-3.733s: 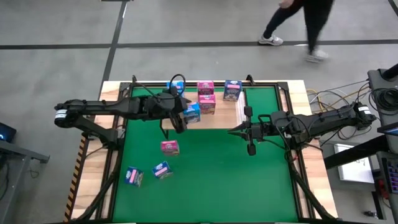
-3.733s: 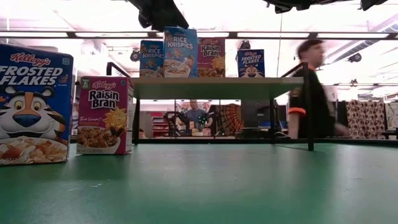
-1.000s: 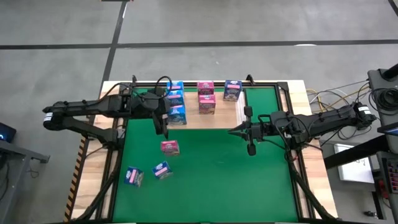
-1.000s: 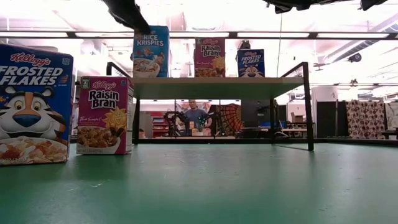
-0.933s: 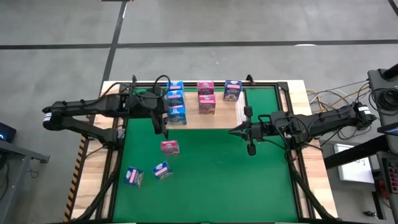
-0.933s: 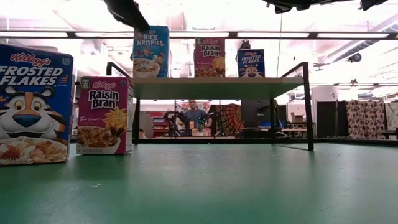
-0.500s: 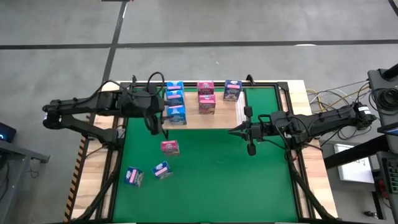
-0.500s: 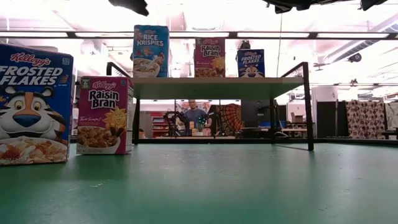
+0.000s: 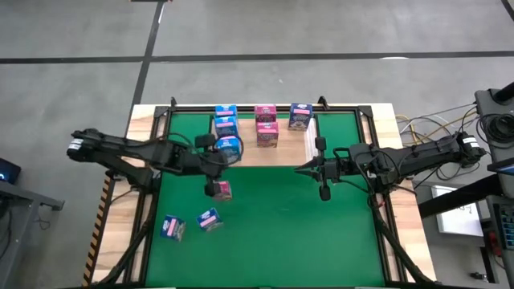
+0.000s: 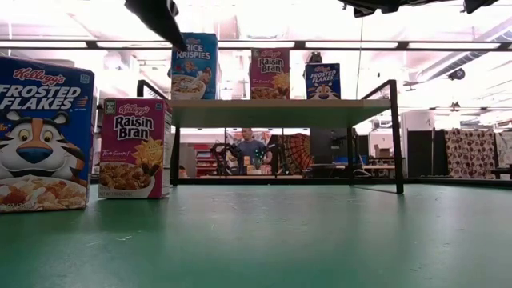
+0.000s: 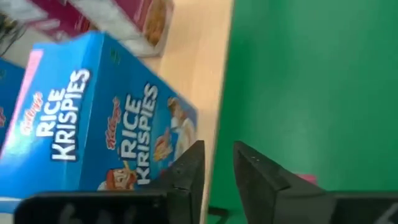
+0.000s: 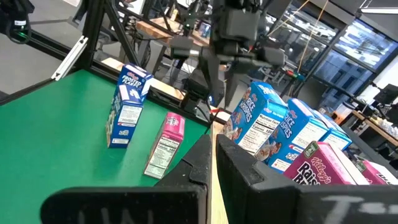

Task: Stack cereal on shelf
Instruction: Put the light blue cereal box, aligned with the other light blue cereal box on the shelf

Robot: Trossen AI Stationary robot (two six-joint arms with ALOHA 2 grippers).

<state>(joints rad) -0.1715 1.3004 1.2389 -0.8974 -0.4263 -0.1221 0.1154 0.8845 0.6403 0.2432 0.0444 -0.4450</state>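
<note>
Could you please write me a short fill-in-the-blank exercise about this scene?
1. The shelf holds ___ Rice Krispies boxes.
2. The box nearest the left gripper is coloured ___.
3. The number of cereal boxes standing on the green mat is ___.

Missing words: three; blue; three.

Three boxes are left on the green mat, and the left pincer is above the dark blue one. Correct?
Not quite. Three boxes remain on the green mat, but in the high view the left pincer is above the pink box, not a dark blue one.
</note>
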